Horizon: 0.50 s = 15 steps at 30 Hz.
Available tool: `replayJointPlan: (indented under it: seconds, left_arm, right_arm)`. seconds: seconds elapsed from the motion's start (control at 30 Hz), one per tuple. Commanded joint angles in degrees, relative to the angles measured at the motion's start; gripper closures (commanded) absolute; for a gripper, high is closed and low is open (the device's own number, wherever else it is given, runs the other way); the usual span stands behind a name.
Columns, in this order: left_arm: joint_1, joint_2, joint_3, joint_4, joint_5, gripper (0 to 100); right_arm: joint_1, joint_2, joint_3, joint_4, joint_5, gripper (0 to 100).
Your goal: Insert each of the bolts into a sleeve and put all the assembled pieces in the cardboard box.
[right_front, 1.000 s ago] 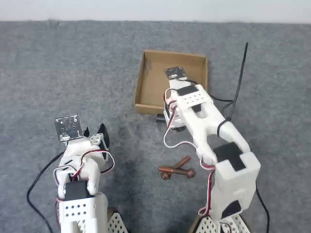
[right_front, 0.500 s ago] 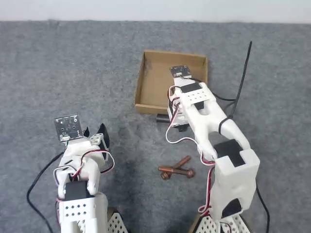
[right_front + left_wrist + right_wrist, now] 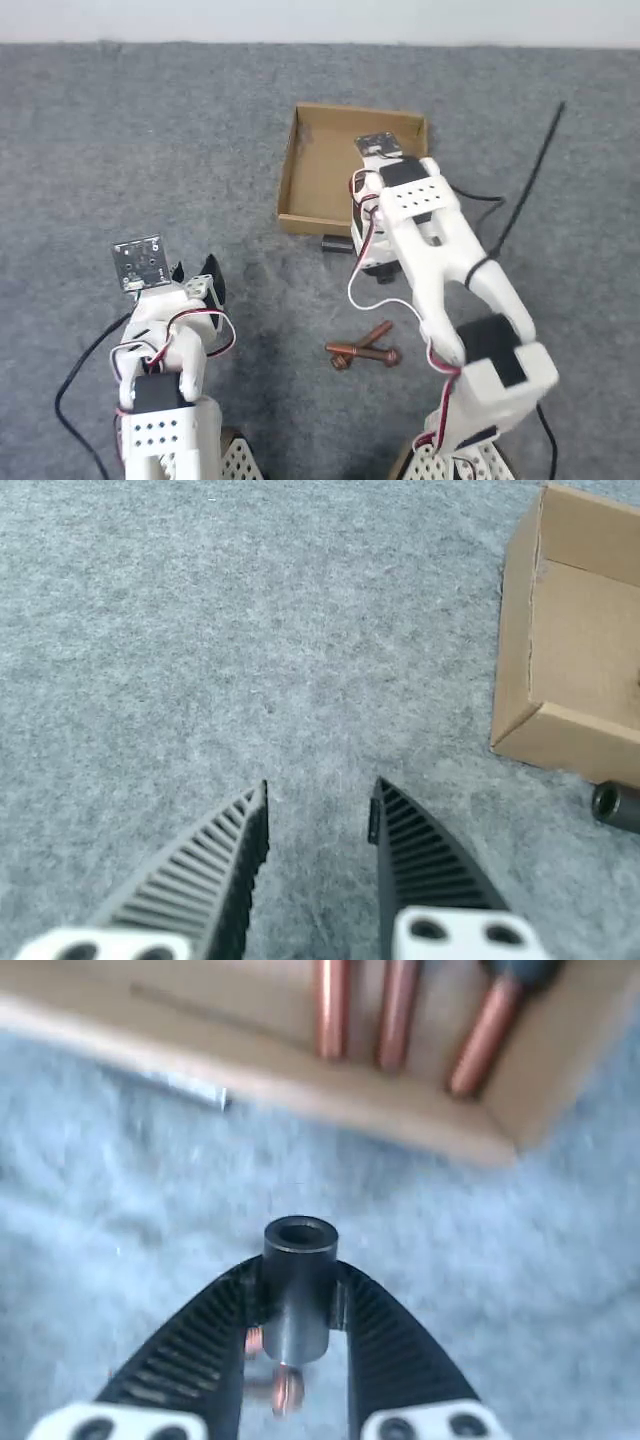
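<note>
On the grey carpeted desk [image 3: 120, 130], the cardboard box [image 3: 290, 165] is sitting open at the far middle, and the right arm [image 3: 430, 230] is reaching toward its near wall.

Right jaws: these are clamping a black sleeve [image 3: 298, 1310] between them. The sleeve is standing roughly upright in the grip with its open bore facing up. It is hanging above the carpet just outside the near wall of the box [image 3: 300, 1085], not over the interior.

Box contents: three copper shanks [image 3: 398, 1010] are standing side by side inside, near a corner. One of them [image 3: 485, 1035] is carrying a dark sleeve at its top end; the ends of the other two are running out of view, so their state cannot be told.

Loose parts: two copper bolts [image 3: 362, 350] are lying crossed and touching on the carpet, nearer the arm bases and well apart from the box. A second black sleeve [image 3: 335, 243] is lying on its side just beside the outside of the box's near wall; the left wrist view is showing it [image 3: 617, 805] close to the box corner [image 3: 520, 650].

Left jaws: these are standing apart and gripping nothing, hovering over bare carpet, well clear of the box and the bolts.
</note>
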Motion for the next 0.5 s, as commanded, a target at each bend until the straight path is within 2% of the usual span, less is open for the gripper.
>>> replayJointPlan:
  seconds: [0.0,0.2,0.47]
  left_arm:
    - [-0.4,-0.6,-0.7,-1.1,-0.7,84]
    - [-0.4,-0.4,-0.7,-1.1,-0.7,84]
    - [-0.4,-0.4,-0.7,-1.1,-0.7,84]
  right_arm:
    - [2.6,-6.9,-2.4,5.0,-0.8,99.1]
    - [11.2,-8.6,-1.9,9.0,-0.8,99.1]
    - [17.5,-13.3,12.0,-1.0,-0.3,99.1]
